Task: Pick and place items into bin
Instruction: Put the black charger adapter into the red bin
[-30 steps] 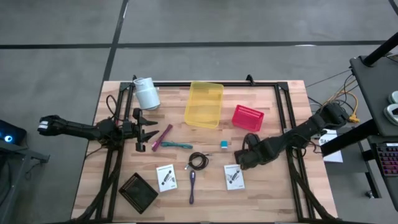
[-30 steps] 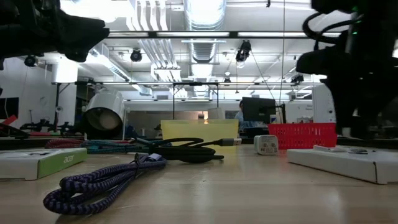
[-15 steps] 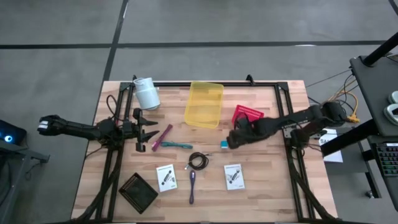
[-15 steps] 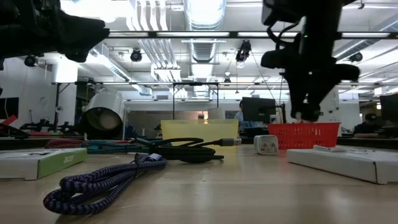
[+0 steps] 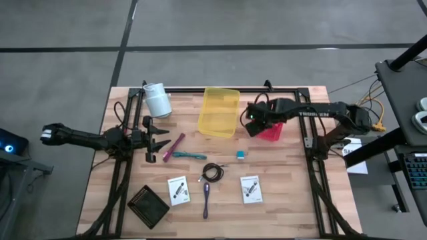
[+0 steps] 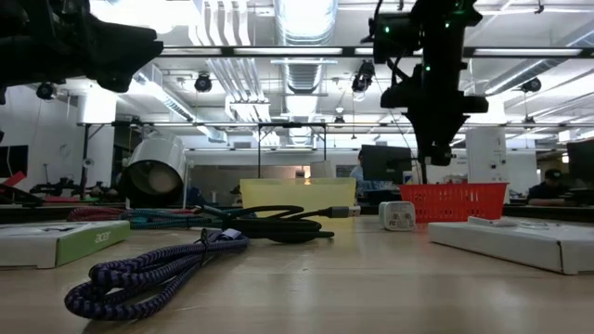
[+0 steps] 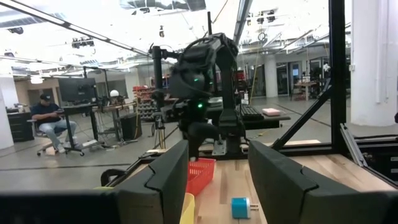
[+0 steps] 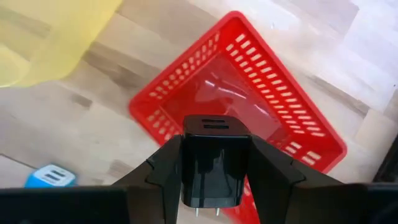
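- Left claw [image 5: 162, 141]: hovers at the bench's left side, fingers part open and empty, just beside the magenta stick [image 5: 177, 145] and teal tool [image 5: 191, 155]; unchanged from a second ago
- White cup [image 5: 157, 100]: lies on its side at the far left corner; not a task item
- White card [image 5: 177, 189], purple cable [image 5: 206, 198] and coiled black cable [image 5: 213, 172]: at rest on the near centre of the bench
- Yellow bin [image 5: 219, 111]: far centre, nothing seen inside
- Blue cube [image 5: 239, 154]: on the bench, between coiled cable and red basket
- Second white card [image 5: 251, 189]: uncovered now that the right arm has left it
- Right claw [image 5: 252, 124]: has swung within the last second from the near right of the bench to above the red basket [image 5: 270, 130]; fingers clamped on a black plug adapter [image 8: 215, 160], prongs down; release into the basket judged imminent
- Writing: "acer" is legible on the card's edge in the low view; white lettering on the right arm is too small to read with confidence
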You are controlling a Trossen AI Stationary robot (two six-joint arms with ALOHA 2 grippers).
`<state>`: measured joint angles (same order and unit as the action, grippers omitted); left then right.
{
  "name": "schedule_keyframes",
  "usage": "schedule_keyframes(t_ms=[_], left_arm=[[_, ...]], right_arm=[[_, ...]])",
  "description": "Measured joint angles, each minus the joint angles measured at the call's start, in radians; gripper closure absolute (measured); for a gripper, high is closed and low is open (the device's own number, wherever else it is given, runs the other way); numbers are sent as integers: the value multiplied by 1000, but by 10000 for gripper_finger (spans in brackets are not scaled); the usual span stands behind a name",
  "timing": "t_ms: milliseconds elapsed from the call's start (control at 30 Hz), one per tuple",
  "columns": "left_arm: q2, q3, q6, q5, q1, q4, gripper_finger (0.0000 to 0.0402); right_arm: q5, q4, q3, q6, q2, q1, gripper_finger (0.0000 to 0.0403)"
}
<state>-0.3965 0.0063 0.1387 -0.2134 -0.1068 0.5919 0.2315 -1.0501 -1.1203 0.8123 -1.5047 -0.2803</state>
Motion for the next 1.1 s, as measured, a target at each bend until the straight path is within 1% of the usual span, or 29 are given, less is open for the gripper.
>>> schedule_keyframes(t_ms=[167,300,467,633,1000,1100], left_arm=[[0,0,0,0,0,2,249],[0,0,0,0,0,3,249],[0,0,0,0,0,5,249],[0,0,0,0,0,7,249],[0,0,0,0,0,6,249],[0,0,0,0,0,6,249]], right_arm=[[-48,8,26,-102,0,-75,272],[-50,11,34,-169,0,-103,272],[-52,20,35,-256,-1,-115,272],[-79,66,36,-434,-1,-116,272],[-84,110,66,-620,-5,-123,272],[-86,148,87,-655,-5,-123,271]])
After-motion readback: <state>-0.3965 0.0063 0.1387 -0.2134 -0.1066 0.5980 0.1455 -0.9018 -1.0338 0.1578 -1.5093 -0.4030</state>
